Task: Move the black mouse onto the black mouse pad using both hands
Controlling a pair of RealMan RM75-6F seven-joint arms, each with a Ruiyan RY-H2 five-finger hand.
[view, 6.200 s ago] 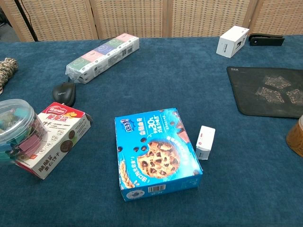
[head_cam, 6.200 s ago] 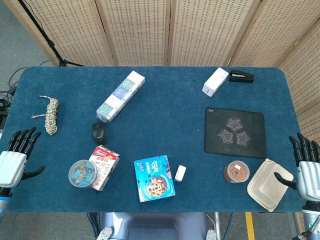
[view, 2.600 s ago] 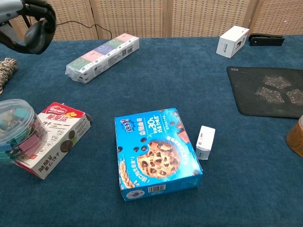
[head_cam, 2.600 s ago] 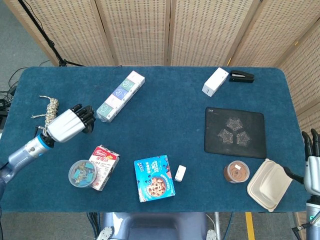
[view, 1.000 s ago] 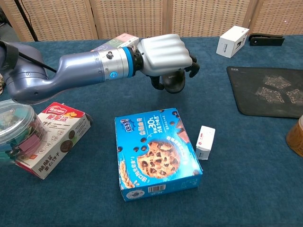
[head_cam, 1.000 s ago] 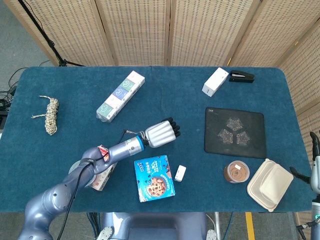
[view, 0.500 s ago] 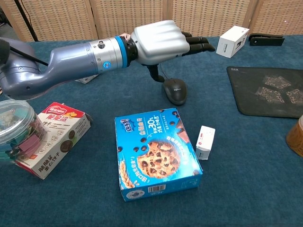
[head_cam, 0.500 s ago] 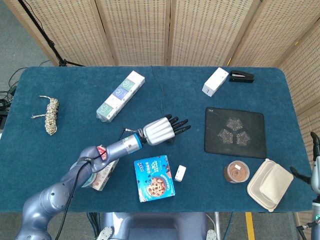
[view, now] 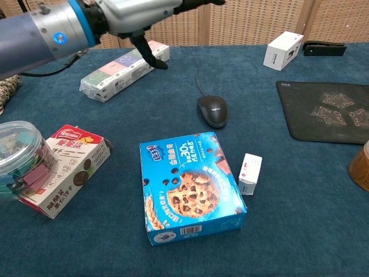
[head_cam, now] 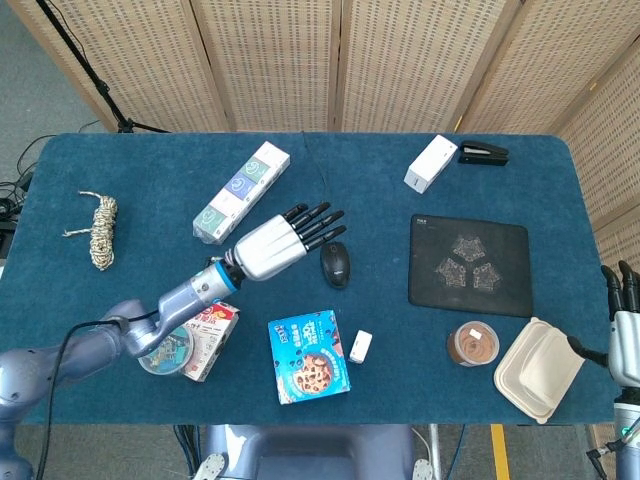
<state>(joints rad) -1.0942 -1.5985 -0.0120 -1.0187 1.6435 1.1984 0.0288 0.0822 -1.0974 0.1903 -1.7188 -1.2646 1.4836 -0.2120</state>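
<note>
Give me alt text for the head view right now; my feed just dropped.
The black mouse lies on the blue table mid-way, free of both hands and left of the black mouse pad. The left hand hovers open just left of it; the right hand waits open at the table's right edge.

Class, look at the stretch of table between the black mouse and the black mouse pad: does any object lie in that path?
No. The black mouse sits on bare blue cloth, and only open table separates it from the black mouse pad. The cookie box and small white box lie nearer the front edge, off that path.
</note>
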